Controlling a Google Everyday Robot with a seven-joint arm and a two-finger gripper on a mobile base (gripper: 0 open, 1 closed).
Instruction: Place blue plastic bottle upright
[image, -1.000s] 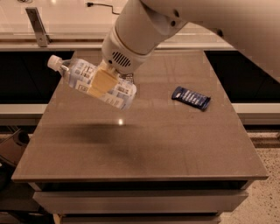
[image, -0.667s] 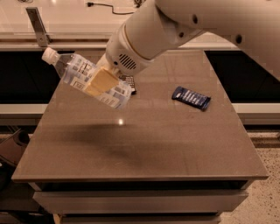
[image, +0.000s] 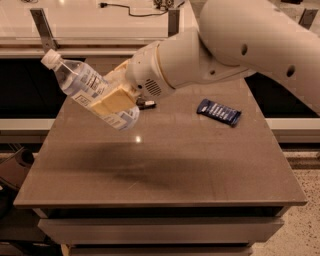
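The blue plastic bottle (image: 82, 85) is clear with a white cap and a printed label. It hangs in the air over the left part of the brown table (image: 165, 160), tilted, cap pointing up and to the left, base toward the table's middle. My gripper (image: 115, 100) is shut on the bottle's middle, one tan finger (image: 114, 102) lying across its body. The white arm comes in from the upper right.
A flat dark-blue snack wrapper (image: 218, 111) lies on the table's right part. A small dark object (image: 146, 104) sits by the bottle's base. A light counter with a metal post (image: 42, 27) stands behind the table. Drawers run below the table's front edge.
The bottle has been turned and its cap has swung higher, so it stands steeper than before. The arm has turned and now covers more of the upper right.
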